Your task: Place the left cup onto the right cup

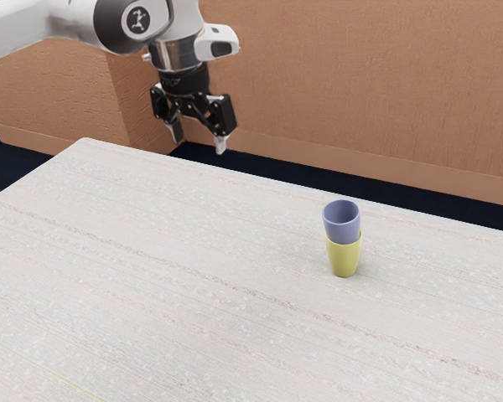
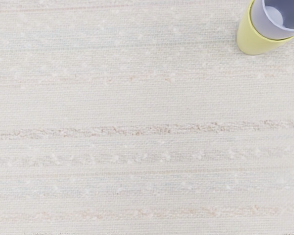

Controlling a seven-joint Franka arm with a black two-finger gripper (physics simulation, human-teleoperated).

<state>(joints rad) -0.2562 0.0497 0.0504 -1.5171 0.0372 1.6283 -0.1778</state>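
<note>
purple cup (image 1: pixel 341 221): lavender, smooth matte, tapered round tumbler without a handle. It sits nested in the mouth of the yellow cup and stands upright with its rim open. The upper half sticks out above the yellow rim.
purple cup, wrist view (image 2: pixel 279 17): seen from above, with a pale inner wall and a round bottom. It is ringed by the yellow cup.
yellow cup (image 1: pixel 344 255): yellow-green, same tapered shape, smooth. It stands upright on the desk under the purple one, and its base is narrower than its rim.
yellow cup, wrist view (image 2: pixel 250 39): the outer wall shows as a curved yellow band around the purple cup.
stack position: toward the exterior view's right half of the desk, nearer the far edge.
desk (image 1: pixel 151 276): flat whitish top with a pale wood-like grain. Faint streaks run lengthwise, with fine speckle.
desk, wrist view (image 2: pixel 137 137): woven-looking pale surface with faint pinkish and bluish bands.
pincer (image 1: pixel 199 140): black, two short fingers with light tips, released, fingers spread with nothing between them. It hangs above the desk's far edge, well apart from the cups, toward the exterior view's left.
arm (image 1: pixel 134 21): white glossy links with a round grey joint cap.
wall (image 1: pixel 360 75): tan-brown with a grainy texture.
floor (image 1: pixel 318 176): dark navy strip between the desk and the wall.
</note>
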